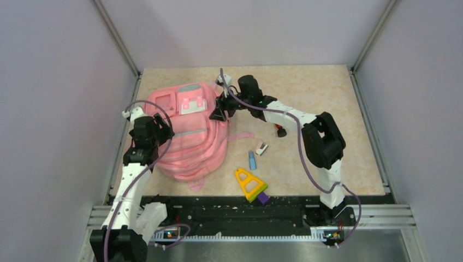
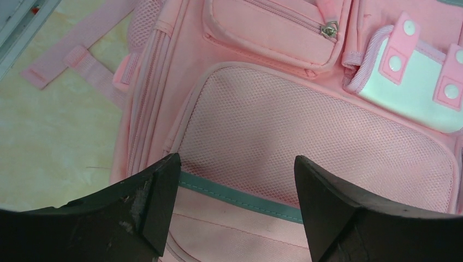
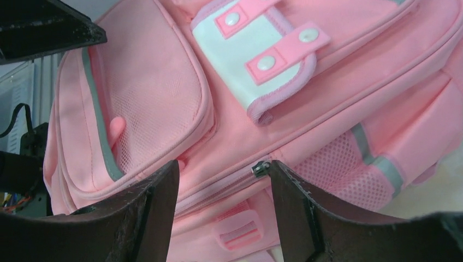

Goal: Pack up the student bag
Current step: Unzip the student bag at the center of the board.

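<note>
Right, from the top external camera I see the student bag [image 1: 188, 139] lying flat on the left half of the table [image 1: 327, 98], front side up. The left gripper [image 1: 162, 131] sits over its left edge and the right gripper [image 1: 219, 113] over its upper right corner. From this height I cannot tell whether either one touches the fabric. Right of the bag lie a yellow triangle [image 1: 248, 183] with a purple piece [image 1: 263, 197] at its near corner, a blue tube [image 1: 252, 160], a small white-and-pink item [image 1: 261, 148] and a dark red object [image 1: 281, 131] partly hidden by the right arm. All are too small for me to name.

On the left wrist camera, the left fingers [image 2: 147, 207] stand wide apart with nothing between them. They hang over a mesh pocket [image 2: 306, 131] and a grey band [image 2: 240, 196]. A pocket zipper pull [image 2: 328, 29] shows above, and a white patch [image 2: 415, 82] is cut by the right edge. A strap [image 2: 65, 60] lies on the table.

On the right wrist camera, the right fingers [image 3: 136, 218] are parted too and clamp nothing. A main zipper pull [image 3: 261, 166] lies just beside the inner edge of one finger — whether they touch I cannot tell. A buckle [image 3: 240, 232] shows between the fingers, and a dark shape [image 3: 43, 27] is cut off at the top left.
</note>
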You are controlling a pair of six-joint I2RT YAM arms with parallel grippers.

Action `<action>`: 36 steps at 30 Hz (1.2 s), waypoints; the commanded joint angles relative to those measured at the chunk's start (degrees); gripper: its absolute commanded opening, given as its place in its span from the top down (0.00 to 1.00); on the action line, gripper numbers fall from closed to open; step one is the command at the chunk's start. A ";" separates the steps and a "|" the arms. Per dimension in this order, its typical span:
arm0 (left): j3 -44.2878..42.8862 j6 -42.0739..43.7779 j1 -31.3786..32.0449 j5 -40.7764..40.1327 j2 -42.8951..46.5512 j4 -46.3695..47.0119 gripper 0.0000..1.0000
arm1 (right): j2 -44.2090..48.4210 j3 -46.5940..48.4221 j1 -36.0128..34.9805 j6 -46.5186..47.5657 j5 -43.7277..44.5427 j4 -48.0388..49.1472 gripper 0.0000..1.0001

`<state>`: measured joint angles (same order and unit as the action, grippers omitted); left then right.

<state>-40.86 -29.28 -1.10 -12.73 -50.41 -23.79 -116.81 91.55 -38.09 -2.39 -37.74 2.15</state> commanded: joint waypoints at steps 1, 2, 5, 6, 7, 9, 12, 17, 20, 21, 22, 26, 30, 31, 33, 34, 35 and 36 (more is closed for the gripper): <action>1.99 -1.02 -0.31 0.65 0.28 3.70 0.20 | 1.93 -4.11 -1.77 -4.23 1.88 8.52 0.40; 2.24 -0.98 -0.30 0.75 0.32 3.82 0.22 | 2.96 -6.83 -1.81 -4.59 -0.25 12.53 0.39; 2.37 -0.43 -0.43 0.40 0.34 3.57 0.27 | 5.37 -11.56 -1.82 -2.63 -5.21 18.40 0.38; 2.40 -0.24 -0.44 -0.31 0.27 3.31 0.28 | 5.75 -11.60 -1.82 -1.09 -6.70 18.02 0.37; 2.38 -0.03 -0.47 -0.98 0.12 3.05 0.28 | 6.02 -11.27 -1.82 0.84 -8.31 16.85 0.37; 2.67 -0.03 -0.65 -1.69 -0.19 2.79 0.29 | 5.88 -9.45 -1.82 5.57 -11.48 12.83 0.36; 2.98 -0.65 -0.86 -1.24 -0.81 2.67 0.32 | 5.67 -6.74 -1.82 12.31 -14.13 7.07 0.36; 3.46 -0.86 -0.94 -2.51 0.58 2.79 0.29 | 7.08 -6.92 -1.82 20.05 -14.36 3.81 0.36; 3.89 -1.30 -1.00 -4.05 2.03 2.50 0.27 | 7.13 -6.79 -1.73 21.86 -15.08 3.53 0.35; 4.06 -1.38 -0.98 -4.83 2.67 2.30 0.27 | 7.13 -6.55 -1.68 22.29 -14.79 3.29 0.35; 4.36 -1.47 -0.96 -5.64 3.47 2.19 0.27 | 7.21 -6.38 -1.60 22.62 -14.52 3.20 0.35; 5.52 -1.93 -0.97 -9.30 6.79 1.24 0.24 | 7.29 -5.49 -1.29 22.57 -16.38 3.50 0.34; 7.18 -3.06 -1.00 -10.89 8.65 1.50 0.21 | 8.11 -5.26 -1.29 21.09 -20.00 5.49 0.33; 7.54 -3.19 -1.01 -10.89 8.74 1.80 0.21 | 8.56 -5.51 -1.29 20.82 -20.32 6.10 0.33; 8.09 -3.40 -1.30 -10.08 8.44 2.26 0.20 | 9.13 -5.64 -1.29 20.82 -20.69 6.63 0.31; 8.28 -3.56 -1.48 -9.39 8.13 2.49 0.20 | 8.99 -5.60 -1.28 20.73 -20.95 6.80 0.29; 8.40 -3.85 -1.65 -8.66 7.71 2.79 0.20 | 8.56 -5.43 -1.27 20.31 -21.22 7.07 0.28; 8.63 -4.12 -1.77 -7.89 7.31 3.14 0.20 | 7.84 -5.03 -1.29 19.91 -21.58 7.11 0.28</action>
<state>-33.15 -31.86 -2.11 -21.37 -42.35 -22.52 -111.57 83.40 -39.31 17.26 -55.18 5.28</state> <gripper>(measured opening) 0.798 0.713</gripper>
